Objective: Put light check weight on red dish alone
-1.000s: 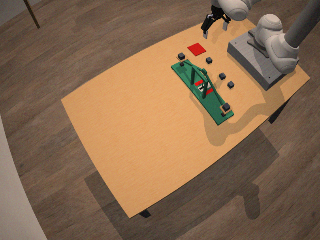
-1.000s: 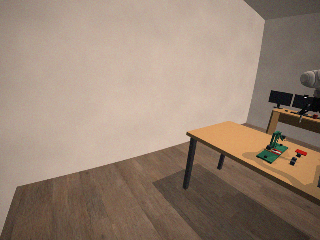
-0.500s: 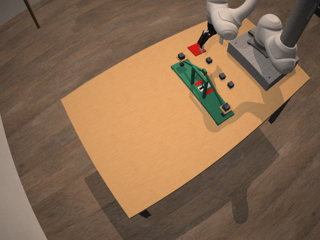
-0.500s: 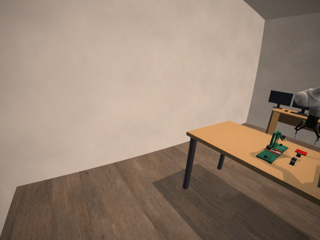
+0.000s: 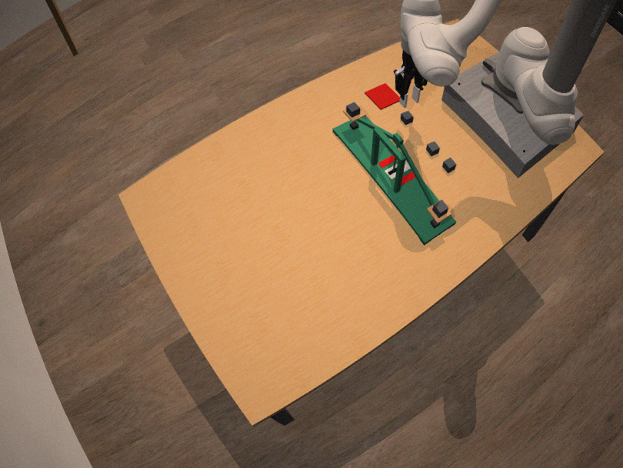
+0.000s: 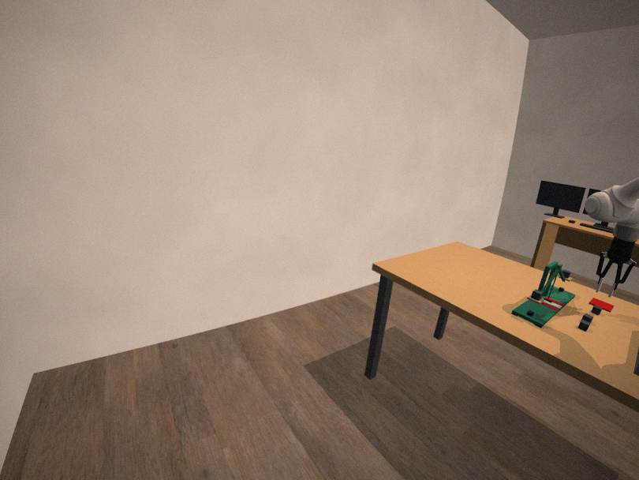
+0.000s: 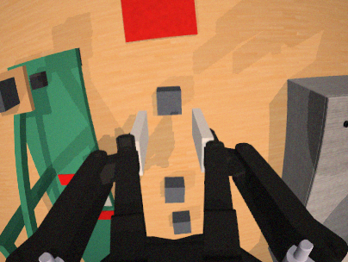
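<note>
The robot has a rounded white arm (image 5: 436,45) (image 6: 614,204), a dark grey tube section (image 5: 573,45) and a black pincer (image 5: 410,93) (image 6: 604,290) (image 7: 170,122) with pale flat fingertips.

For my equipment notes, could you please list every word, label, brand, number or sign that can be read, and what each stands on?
"DOOSAN", in the top view, on the robot arm's dark grey tube; small and dim.
I can read no other text.
</note>
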Available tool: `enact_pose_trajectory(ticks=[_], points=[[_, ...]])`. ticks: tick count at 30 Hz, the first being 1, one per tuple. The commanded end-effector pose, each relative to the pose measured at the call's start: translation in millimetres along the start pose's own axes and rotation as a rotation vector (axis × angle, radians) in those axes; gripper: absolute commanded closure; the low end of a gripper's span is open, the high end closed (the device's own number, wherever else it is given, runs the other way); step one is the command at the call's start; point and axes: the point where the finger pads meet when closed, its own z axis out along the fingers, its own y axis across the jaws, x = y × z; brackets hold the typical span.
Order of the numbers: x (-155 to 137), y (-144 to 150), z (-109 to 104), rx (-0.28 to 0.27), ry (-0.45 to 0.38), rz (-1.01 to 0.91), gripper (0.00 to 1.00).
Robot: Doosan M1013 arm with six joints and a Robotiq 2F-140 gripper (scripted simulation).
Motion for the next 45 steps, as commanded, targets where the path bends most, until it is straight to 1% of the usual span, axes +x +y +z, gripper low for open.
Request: enact_pose_trajectory(ticks=[1, 29, 45], points=[[0, 1, 4, 0.002, -0.002, 0.004, 0.65], [0, 1, 4, 0.002, -0.002, 0.004, 0.65], [0, 0, 16, 0.002, -0.002, 0.004, 0.65]])
